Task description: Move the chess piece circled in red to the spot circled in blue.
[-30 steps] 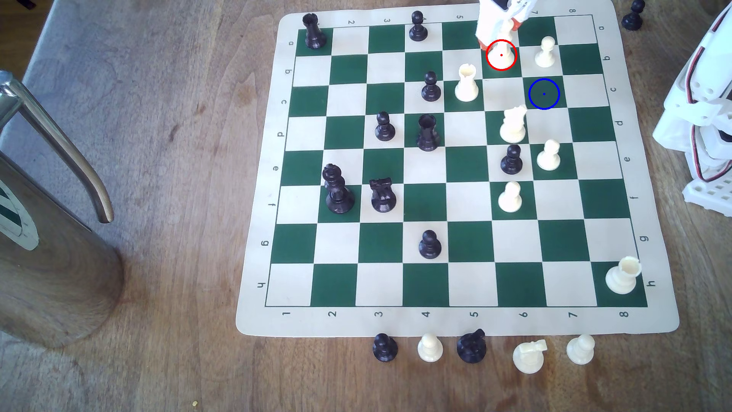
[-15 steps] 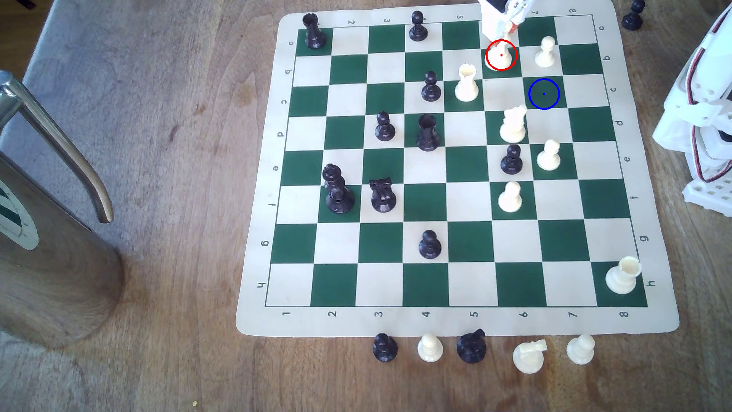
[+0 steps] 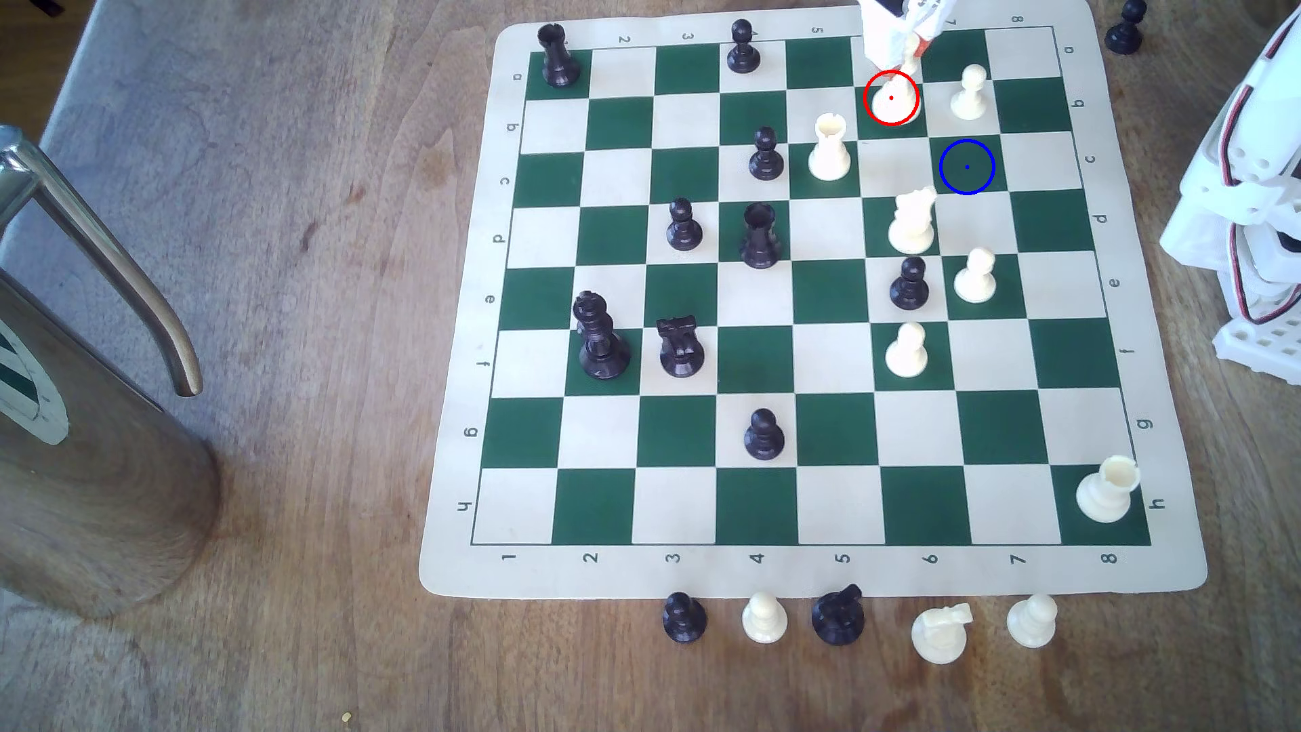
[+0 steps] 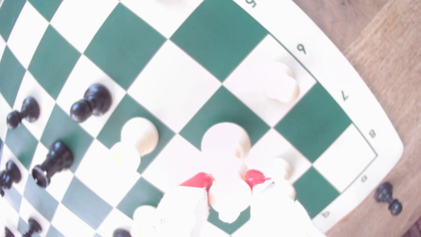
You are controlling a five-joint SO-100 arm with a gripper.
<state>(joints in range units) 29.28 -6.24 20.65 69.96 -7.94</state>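
End effector (image 4: 230, 182), red-tipped, pinching smooth cream chess piece (image 3: 893, 105), slender above round base.

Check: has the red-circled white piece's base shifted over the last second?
Yes. The chess piece base has slid slightly toward the exterior view's right within the fixed red ring, held between the jaws.

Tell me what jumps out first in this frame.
The red ring, near the far edge of the chessboard, marks the tall cream chess piece, with the red-tipped gripper closed around its upper part. One square diagonally nearer and to the exterior view's right, the blue-ringed green spot is empty.
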